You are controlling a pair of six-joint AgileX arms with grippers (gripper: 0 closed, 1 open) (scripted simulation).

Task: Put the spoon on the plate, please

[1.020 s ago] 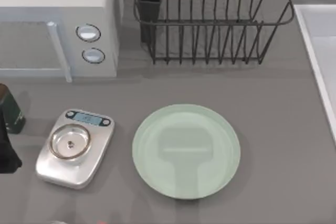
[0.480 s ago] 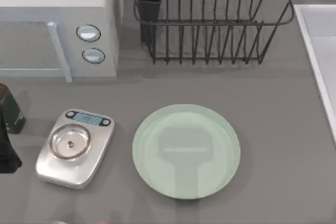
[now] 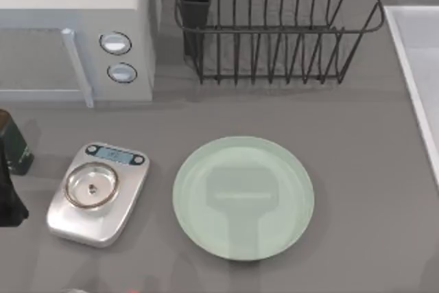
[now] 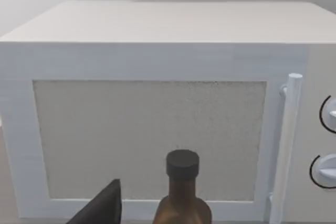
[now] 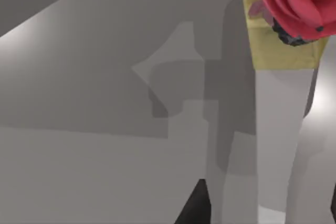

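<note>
**Waiting on the spoon, plate stands ready**

Looking down on the table, you have the plate (image 3: 243, 197) lying bare at the middle, rim free all round, which suits a drop from either side. The spoon (image 3: 130, 290) seems to sit at the table's near edge, below the scale (image 3: 98, 193): just a pale sliver and a pink-red speck, so judge that with care. Your left arm (image 3: 8, 193) hangs at the table's left edge beside the dark bottle (image 3: 14, 143), its wrist camera facing the microwave (image 4: 157, 108); I cannot tell how its fingers stand. Your right wrist camera faces grey surfaces and a flowered box (image 5: 283, 30); fingers there, again, I cannot tell.
</note>
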